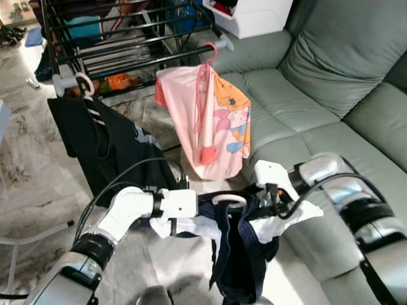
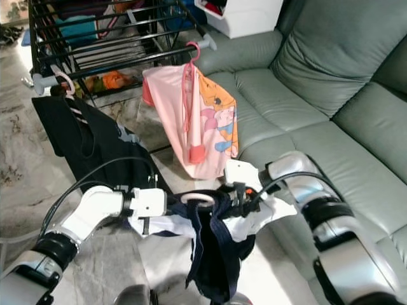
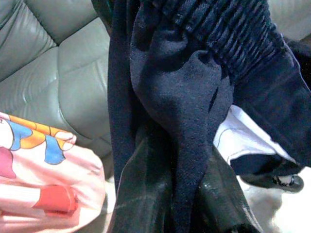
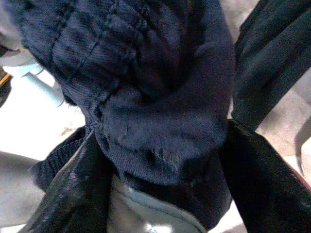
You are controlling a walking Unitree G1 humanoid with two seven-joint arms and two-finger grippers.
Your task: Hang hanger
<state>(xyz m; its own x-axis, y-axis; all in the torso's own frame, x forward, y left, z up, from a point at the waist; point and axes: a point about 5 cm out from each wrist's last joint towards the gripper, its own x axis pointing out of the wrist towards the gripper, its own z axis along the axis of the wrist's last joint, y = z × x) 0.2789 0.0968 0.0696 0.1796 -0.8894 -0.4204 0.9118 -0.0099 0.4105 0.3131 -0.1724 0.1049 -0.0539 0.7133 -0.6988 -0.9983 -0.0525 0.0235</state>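
Note:
A navy and white garment [image 1: 238, 254] hangs on a hanger whose pale hook [image 1: 229, 199] stands up between my two grippers, low in front of me. My left gripper [image 1: 188, 215] holds the garment's left end; in the left wrist view its fingers [image 3: 141, 194] are shut on navy cloth [image 3: 184, 97]. At the right end my right gripper [image 1: 262, 202] is still open, its fingers [image 4: 68, 194] around the ribbed navy cloth [image 4: 146, 97]. The drying rack's front rail [image 1: 140, 63] lies further ahead and higher.
On the rail hang a pink cartoon-print garment [image 1: 216, 127] on a pink hanger and a black garment [image 1: 114, 146] on a white hanger. A grey-green sofa [image 1: 318, 82] runs along the right. A white box [image 1: 254, 16] stands behind it. Marble floor [image 1: 25, 165] lies to the left.

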